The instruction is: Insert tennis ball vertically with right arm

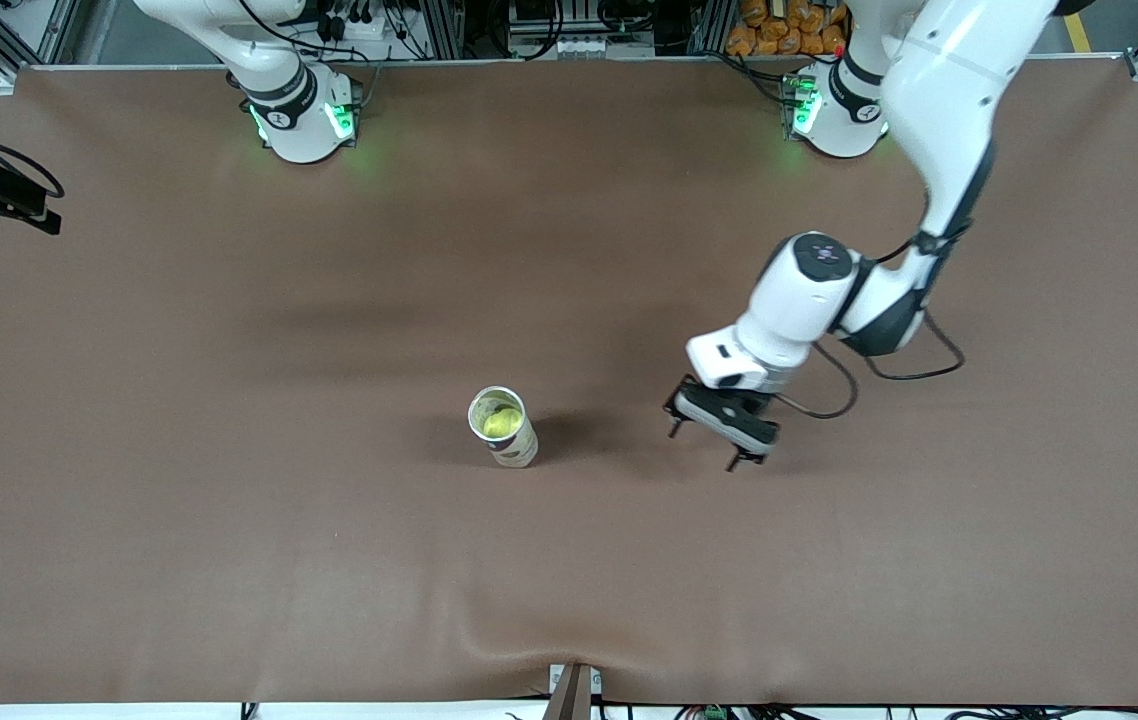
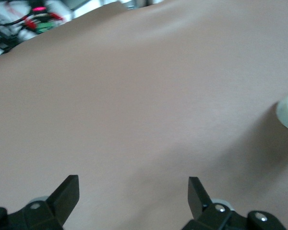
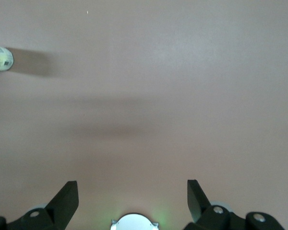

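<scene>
Tennis ball [image 1: 500,423] sits in upright tube [image 1: 506,430] on desk [image 1: 229,500]: light, fuzzy, springy, grippable across its middle; left hand [image 1: 719,440] beside tube and right hand [image 3: 132,201] both released, empty.

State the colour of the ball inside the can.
Yellow-green; the tennis ball sits inside the upright can, seen best in the front view.
</scene>
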